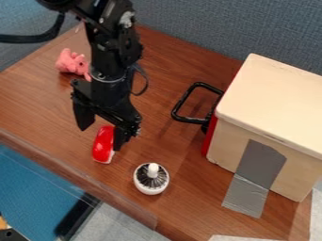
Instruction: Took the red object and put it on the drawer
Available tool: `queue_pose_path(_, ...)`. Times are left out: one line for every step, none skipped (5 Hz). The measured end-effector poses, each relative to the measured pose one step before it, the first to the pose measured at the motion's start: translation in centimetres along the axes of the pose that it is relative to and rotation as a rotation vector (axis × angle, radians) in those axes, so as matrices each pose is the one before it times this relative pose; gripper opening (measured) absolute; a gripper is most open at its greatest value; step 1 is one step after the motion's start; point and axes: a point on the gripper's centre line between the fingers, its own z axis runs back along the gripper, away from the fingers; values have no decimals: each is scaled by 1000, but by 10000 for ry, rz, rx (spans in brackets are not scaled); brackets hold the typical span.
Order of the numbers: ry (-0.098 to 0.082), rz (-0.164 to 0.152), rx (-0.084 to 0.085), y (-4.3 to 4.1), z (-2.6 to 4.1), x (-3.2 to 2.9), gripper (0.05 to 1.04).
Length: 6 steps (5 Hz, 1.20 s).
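We see the black gripper [100, 138] over the tabletop [60, 110], its jaws wide apart with nothing clamped between them. The red object [101, 145] lies on the tabletop, partly behind one jaw; we cannot tell if they touch. Just beside it sits a round white brush [151, 184]. We find the drawer [213, 134], with its black handle [179, 104], well apart, and a pink toy [72, 62] near the arm.

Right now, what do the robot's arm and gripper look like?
The arm is black, with bulky joints, small silvery spots and a thin pale ring above the gripper. A thin dark cable loops beside it; a thicker black one sits upper left. The gripper is black, with two blocky fingers.
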Motion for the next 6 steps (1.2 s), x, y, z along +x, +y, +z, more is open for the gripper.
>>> queue_pose_path(458, 129, -188, -446, -1912, -267, 1001)
queue_pose_path(341, -47, -96, -606, -1511, 5, 947)
queue_pose_path(62, 79, 160, 78, -496, 76, 658)
queue_pose_path(-49, -148, 125, -69, 724, 495, 562)
queue_pose_path(-698, -40, 34, -754, 3814, 1244, 562)
queue_pose_path(-197, -122, -382, -2003, 3154, 2264, 562)
